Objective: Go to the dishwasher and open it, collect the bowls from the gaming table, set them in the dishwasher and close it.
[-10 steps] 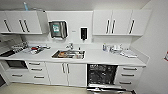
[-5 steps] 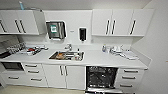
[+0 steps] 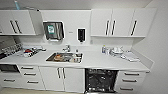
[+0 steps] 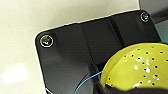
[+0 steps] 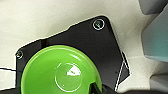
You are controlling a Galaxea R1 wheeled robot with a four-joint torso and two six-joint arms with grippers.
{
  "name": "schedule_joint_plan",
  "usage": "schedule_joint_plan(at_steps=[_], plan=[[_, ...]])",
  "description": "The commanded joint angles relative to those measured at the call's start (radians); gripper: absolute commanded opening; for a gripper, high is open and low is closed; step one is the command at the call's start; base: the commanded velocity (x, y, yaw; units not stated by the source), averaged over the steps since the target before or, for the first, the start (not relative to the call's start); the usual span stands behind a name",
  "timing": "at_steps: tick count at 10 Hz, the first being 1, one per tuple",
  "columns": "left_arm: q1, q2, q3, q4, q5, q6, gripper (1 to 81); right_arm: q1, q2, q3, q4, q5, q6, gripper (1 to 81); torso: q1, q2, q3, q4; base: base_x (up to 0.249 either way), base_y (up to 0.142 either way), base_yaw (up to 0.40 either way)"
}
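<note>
The dishwasher (image 3: 101, 80) stands open under the white counter, right of the sink, its dark inside and wire racks showing. In the left wrist view a yellow bowl (image 4: 140, 67), dotted with small specks, sits close to the camera above the pale floor, and my left gripper (image 4: 105, 88) is shut on its rim. In the right wrist view a light green bowl (image 5: 61, 71) faces up, hollow and glossy, with my right gripper (image 5: 97, 88) shut on its edge. The gaming table is out of view.
A steel sink (image 3: 64, 57) holding dishes is set in the counter (image 3: 100, 61). White drawers (image 3: 130, 80) flank the dishwasher on the right and cabinet doors (image 3: 62, 78) on the left. Wall cupboards (image 3: 120, 23) hang above. Grey furniture (image 5: 156, 37) borders the right wrist view.
The whole head picture has shifted slightly, so the camera has moved a little. The kitchen's things keep their places.
</note>
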State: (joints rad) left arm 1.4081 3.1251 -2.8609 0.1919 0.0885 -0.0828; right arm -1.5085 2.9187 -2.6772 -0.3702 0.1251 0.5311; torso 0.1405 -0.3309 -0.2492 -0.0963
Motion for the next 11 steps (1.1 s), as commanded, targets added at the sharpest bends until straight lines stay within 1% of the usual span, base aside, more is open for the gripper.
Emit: schedule_joint_plan(at_steps=[1,4,11], plan=[[-0.042,0.006,0.000,0.006,0.065,0.000,1.0,0.030,-0.013,-0.002,-0.004,-0.047,0.000,1.0,0.000,0.000,0.000,0.000,0.133,-0.063,0.000],[-0.042,0.004,0.000,0.004,0.063,0.000,1.0,0.030,-0.013,-0.002,-0.004,-0.047,-0.002,1.0,-0.003,-0.001,0.000,0.000,0.133,-0.063,0.000],[-0.042,0.003,0.000,0.004,0.063,0.000,1.0,0.029,-0.013,-0.002,-0.003,-0.047,-0.002,1.0,-0.003,-0.001,0.000,0.000,0.126,0.000,0.000]])
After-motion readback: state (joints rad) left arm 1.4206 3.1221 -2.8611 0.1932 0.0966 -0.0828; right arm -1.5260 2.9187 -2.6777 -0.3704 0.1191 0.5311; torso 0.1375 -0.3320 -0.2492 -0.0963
